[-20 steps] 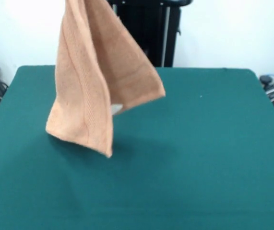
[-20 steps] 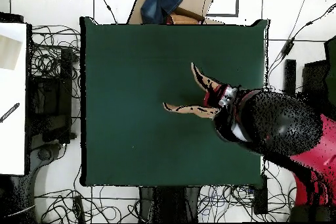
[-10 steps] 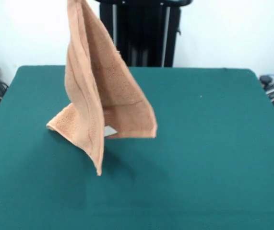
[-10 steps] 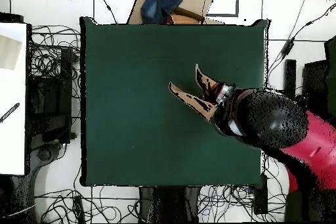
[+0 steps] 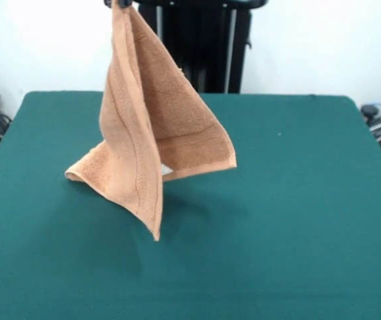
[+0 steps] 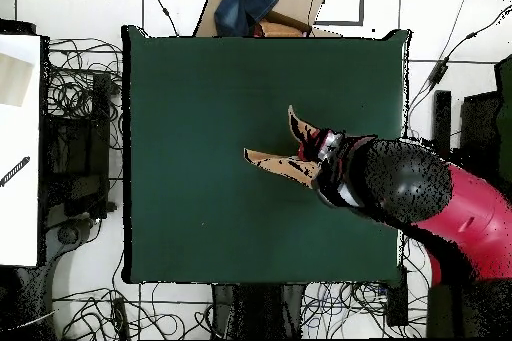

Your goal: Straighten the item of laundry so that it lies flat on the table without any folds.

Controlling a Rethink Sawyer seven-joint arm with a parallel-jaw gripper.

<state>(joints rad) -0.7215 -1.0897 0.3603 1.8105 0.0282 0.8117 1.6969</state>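
Jaws: pinched on the top corner of the towel, right at the upper edge of the front view; only the dark tips of the black gripper [image 5: 121,3] show there.
Arm: the red and black robot arm [image 6: 440,202] reaches in from 4 o'clock in the overhead view, its dark speckled head over the table's 3 o'clock side.
Towel: the small peach-orange terry-cloth towel [image 5: 151,133] hangs from that pinch, draped in a folded cone, with a woven band stripe running down the front panel.
Lower corners: one points down at 6 o'clock, one flares out toward 3 o'clock, one curls toward 9 o'clock; whether any touches the felt, I cannot tell.
Overhead: the towel shows as two thin orange flaps just beside the arm's head.
Table: the large dark green felt-topped rectangular table [image 5: 297,220] spreads wide round the towel, with shadow on the felt just under it.
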